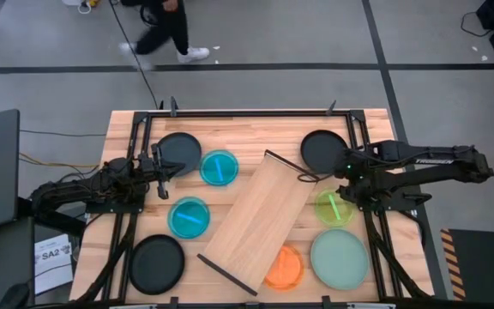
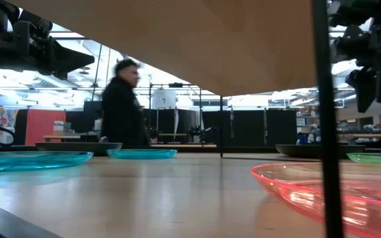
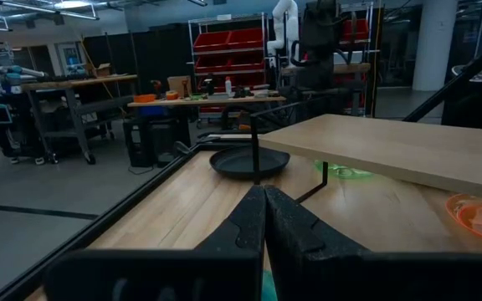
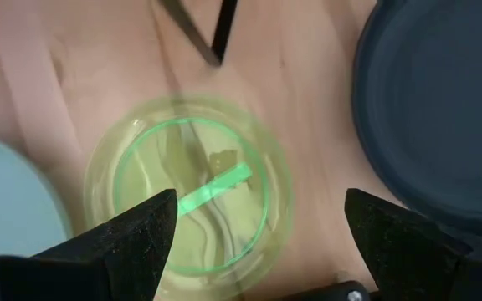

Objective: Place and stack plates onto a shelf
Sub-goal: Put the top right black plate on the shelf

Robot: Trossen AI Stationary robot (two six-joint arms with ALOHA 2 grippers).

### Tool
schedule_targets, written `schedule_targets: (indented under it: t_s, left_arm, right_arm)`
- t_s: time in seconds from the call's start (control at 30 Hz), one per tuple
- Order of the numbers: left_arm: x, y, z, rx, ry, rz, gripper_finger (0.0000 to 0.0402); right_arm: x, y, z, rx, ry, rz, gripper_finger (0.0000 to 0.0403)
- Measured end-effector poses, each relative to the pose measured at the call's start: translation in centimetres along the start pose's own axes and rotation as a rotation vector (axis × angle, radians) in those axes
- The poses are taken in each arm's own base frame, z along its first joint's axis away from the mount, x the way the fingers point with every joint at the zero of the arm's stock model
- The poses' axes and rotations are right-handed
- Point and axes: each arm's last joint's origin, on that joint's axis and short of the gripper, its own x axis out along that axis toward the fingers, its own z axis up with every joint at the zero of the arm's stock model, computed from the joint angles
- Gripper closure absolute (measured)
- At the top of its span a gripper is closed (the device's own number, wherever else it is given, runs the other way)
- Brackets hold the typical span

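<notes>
The shelf [image 1: 260,219] is pale smooth wood, the green plate [image 4: 192,196] glossy translucent plastic, the black plate [image 1: 323,149] matt.

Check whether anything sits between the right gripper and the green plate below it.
Nothing visible does. The right gripper hangs open directly over the green plate, whose top is bare. A black plate lies beside it, clear of the fingers.
</notes>
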Motion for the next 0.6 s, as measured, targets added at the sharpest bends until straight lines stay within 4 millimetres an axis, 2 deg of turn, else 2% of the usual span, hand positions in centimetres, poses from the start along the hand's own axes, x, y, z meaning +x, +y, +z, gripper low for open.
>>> schedule_targets:
  t_s: [0.23,0.6]
  left_arm:
    - [0.0,0.0,0.0,0.000,0.000,0.001,0.0390]
    - [0.0,0.0,0.0,0.000,0.000,0.000,0.0390]
  right_arm:
    - [0.5,0.1,0.4,0.003,0.024,-0.013,0.0053]
    - [2.4,0.3,1.6,0.008,0.158,-0.033,0.0053]
